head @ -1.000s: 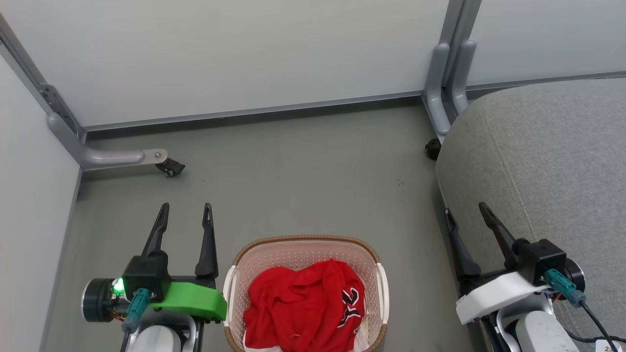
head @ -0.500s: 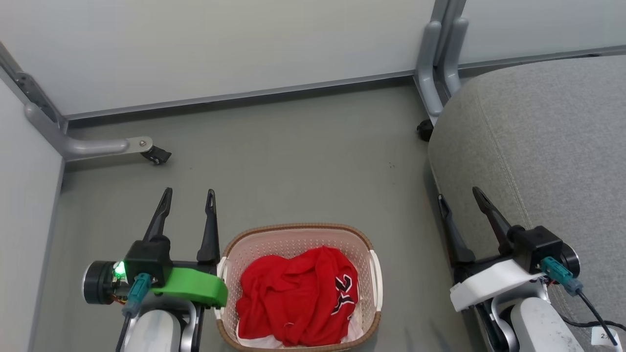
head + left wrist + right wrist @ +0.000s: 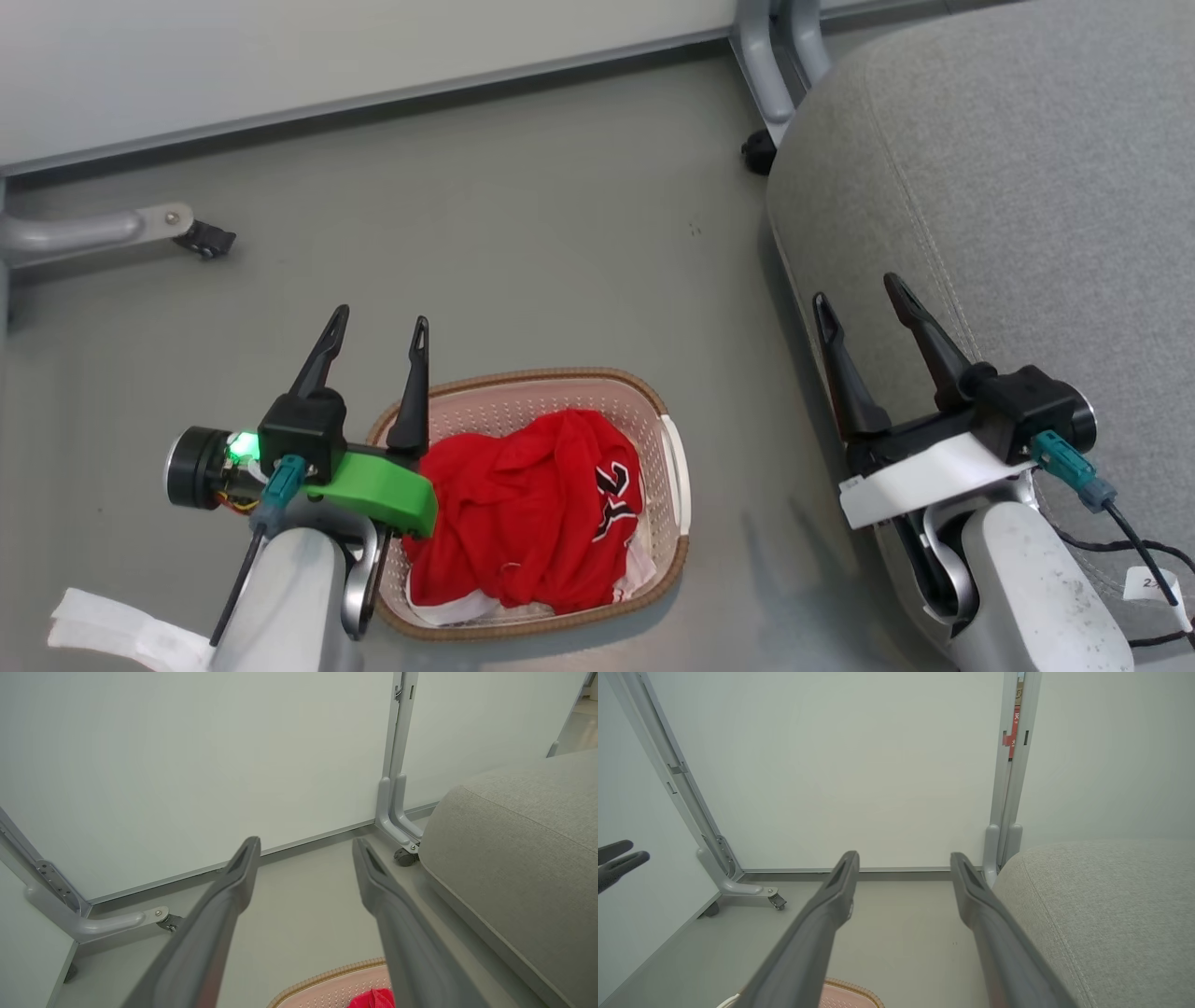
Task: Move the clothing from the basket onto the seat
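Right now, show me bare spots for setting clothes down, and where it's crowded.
Bare: the large grey fabric seat cushion, beyond the open right claw; also the grey floor between the white wall and the cushion. Crowded: the oval cream perforated basket, heaped with red clothing, left claw at its rim.

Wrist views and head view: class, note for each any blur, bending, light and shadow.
Left wrist view: the left gripper blurs toward the bottom edge; the seat is sharp. Right wrist view: the right gripper is soft near the lens; the partition post leans, likely wide-angle bend. Head view: even light, faint shadow by the basket, no glare on the clothing.
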Robot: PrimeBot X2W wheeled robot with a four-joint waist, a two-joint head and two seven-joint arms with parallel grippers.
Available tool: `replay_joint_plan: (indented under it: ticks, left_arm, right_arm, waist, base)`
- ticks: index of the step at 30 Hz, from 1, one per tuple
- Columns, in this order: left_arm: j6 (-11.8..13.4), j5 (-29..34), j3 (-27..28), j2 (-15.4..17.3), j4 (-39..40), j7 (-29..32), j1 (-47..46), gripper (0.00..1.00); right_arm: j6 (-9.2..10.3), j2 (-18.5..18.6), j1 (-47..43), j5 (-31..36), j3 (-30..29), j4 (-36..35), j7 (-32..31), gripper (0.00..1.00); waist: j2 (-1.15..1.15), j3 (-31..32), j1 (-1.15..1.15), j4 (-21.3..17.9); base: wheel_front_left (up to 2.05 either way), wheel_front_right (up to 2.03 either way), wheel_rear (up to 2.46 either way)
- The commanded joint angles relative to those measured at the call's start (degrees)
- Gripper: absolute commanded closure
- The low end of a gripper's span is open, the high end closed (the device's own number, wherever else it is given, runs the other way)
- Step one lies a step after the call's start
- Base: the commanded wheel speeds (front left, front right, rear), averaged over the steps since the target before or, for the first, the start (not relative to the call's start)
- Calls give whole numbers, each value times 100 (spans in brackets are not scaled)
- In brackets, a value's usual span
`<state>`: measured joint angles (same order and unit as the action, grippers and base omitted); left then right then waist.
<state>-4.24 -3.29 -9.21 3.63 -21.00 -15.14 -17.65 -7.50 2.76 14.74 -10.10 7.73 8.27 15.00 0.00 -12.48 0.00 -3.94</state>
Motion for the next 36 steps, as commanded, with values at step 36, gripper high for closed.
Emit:
replay_joint_plan:
  ticks: [36]
  left_arm:
    - [-328,354,-1435,691,-2905,-3,-2231,0]
  right_arm:
    - [2,18,1264,-370,286,-724,28,0]
  waist:
    - [0,-3005,0,-1445]
  base:
    - [0,0,0]
